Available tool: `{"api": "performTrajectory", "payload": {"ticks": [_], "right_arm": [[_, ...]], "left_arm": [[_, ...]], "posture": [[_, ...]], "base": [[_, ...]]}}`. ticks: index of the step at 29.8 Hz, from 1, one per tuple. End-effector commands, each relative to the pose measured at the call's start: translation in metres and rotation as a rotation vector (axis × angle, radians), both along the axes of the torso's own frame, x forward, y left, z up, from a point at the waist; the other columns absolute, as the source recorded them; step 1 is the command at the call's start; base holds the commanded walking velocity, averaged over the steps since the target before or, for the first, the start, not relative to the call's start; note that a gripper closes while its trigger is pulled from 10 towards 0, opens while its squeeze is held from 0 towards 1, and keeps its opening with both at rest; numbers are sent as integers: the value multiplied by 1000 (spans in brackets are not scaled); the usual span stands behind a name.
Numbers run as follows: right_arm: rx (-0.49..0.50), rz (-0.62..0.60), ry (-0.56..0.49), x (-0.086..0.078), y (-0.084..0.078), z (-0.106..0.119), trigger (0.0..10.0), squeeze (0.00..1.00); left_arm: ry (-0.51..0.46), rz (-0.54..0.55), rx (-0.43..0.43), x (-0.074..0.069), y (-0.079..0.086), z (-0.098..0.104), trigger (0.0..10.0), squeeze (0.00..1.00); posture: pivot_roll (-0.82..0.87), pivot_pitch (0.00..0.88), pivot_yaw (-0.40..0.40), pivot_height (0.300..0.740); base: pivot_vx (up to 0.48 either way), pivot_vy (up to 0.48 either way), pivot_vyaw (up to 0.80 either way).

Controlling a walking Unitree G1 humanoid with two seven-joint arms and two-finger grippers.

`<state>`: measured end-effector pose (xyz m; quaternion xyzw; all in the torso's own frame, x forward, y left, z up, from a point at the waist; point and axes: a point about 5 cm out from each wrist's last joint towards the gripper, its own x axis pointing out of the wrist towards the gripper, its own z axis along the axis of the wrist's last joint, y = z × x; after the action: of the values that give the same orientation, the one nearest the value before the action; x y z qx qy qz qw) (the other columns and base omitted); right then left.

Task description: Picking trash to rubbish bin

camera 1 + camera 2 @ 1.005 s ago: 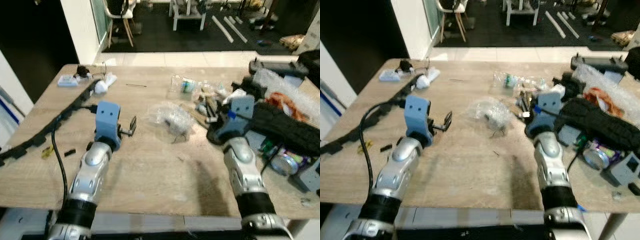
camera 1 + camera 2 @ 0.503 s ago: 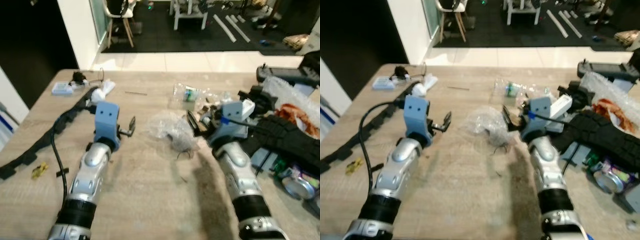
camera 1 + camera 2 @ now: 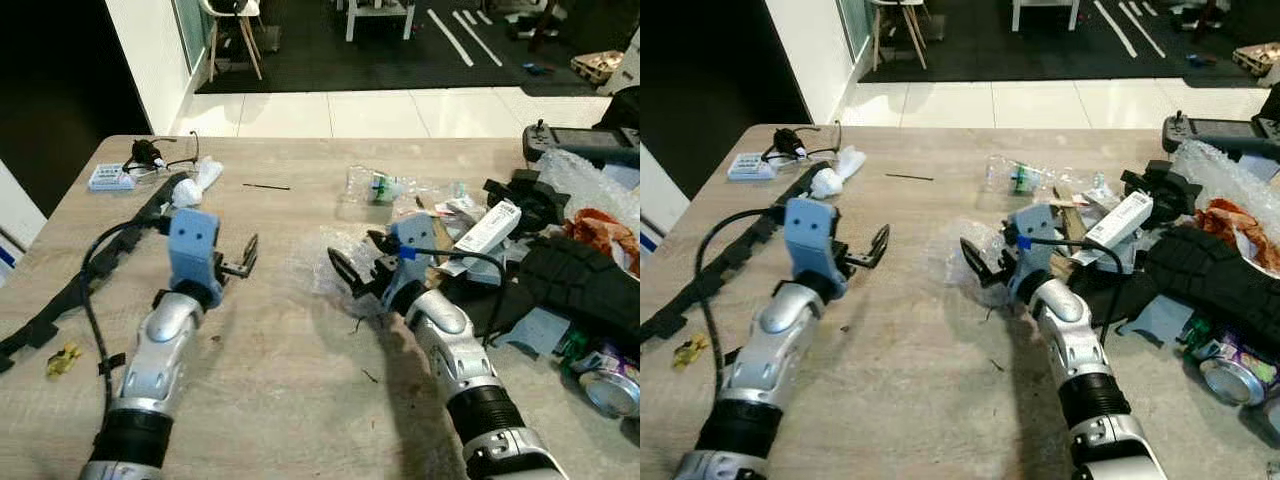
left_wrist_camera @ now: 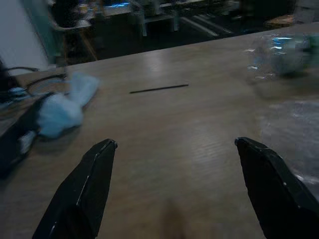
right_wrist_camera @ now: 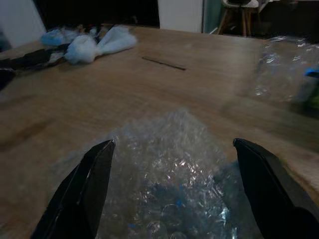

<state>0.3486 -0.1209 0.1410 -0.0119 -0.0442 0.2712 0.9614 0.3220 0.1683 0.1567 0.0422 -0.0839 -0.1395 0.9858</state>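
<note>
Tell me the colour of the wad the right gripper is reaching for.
Clear, see-through bubble wrap, with no colour of its own; the right wrist view shows it best.

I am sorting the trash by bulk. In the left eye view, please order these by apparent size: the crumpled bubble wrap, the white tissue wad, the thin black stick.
1. Crumpled bubble wrap, clearly largest.
2. White tissue wad.
3. Thin black stick: about as long as the tissue but far slimmer. Both lie farther from the camera, so they may look smaller than they are.

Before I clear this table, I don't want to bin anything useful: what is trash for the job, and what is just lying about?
Job:
bubble wrap, between the open fingers of the right gripper
plastic bottle
can
tissue

Lying about:
black cable
controller
left gripper, open over bare wood
</note>
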Motion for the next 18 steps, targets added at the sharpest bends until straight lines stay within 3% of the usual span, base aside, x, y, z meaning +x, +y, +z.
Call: {"api": "performTrajectory", "payload": {"ticks": [1, 7, 9, 13, 14, 15, 16, 17, 18], "right_arm": [[-57, 37, 66, -3, 3, -15, 10000, 0], [-131, 60, 160, -6, 3, -28, 10000, 0], [-131, 60, 160, -6, 3, -28, 10000, 0], [-205, 48, 259, -8, -2, -42, 10000, 0], [-228, 37, 294, -9, -6, -48, 6471, 0], [-228, 37, 294, -9, -6, -48, 6471, 0], [-235, 26, 301, -8, -8, -50, 2588, 0], [-228, 23, 312, -8, -9, -51, 0, 0], [-222, 24, 318, -8, -10, -51, 0, 0]], "left_arm": [[-13, -125, 31, -10, -1, 0, 10000, 0], [12, -272, 60, -20, -9, -4, 10000, 0], [12, -272, 60, -20, -9, -4, 10000, 0], [19, -309, 67, -21, -17, -6, 10000, 0], [14, -317, 65, -20, -18, -5, 10000, 0], [14, -317, 65, -20, -18, -5, 10000, 0], [11, -320, 64, -20, -18, -4, 10000, 0], [10, -325, 64, -20, -18, -4, 10000, 0], [9, -328, 63, -20, -18, -4, 10000, 0]], "posture": [[17, 139, 48, 740], [16, 140, 51, 740], [16, 140, 51, 740], [13, 141, 51, 740], [13, 141, 51, 740], [13, 141, 51, 740], [15, 138, 52, 740], [15, 137, 51, 740], [14, 137, 51, 740]], "base": [[0, 0, 0], [0, 0, 0], [0, 0, 0], [0, 0, 0], [0, 0, 0], [0, 0, 0], [0, 0, 0], [0, 0, 0], [0, 0, 0]]}}
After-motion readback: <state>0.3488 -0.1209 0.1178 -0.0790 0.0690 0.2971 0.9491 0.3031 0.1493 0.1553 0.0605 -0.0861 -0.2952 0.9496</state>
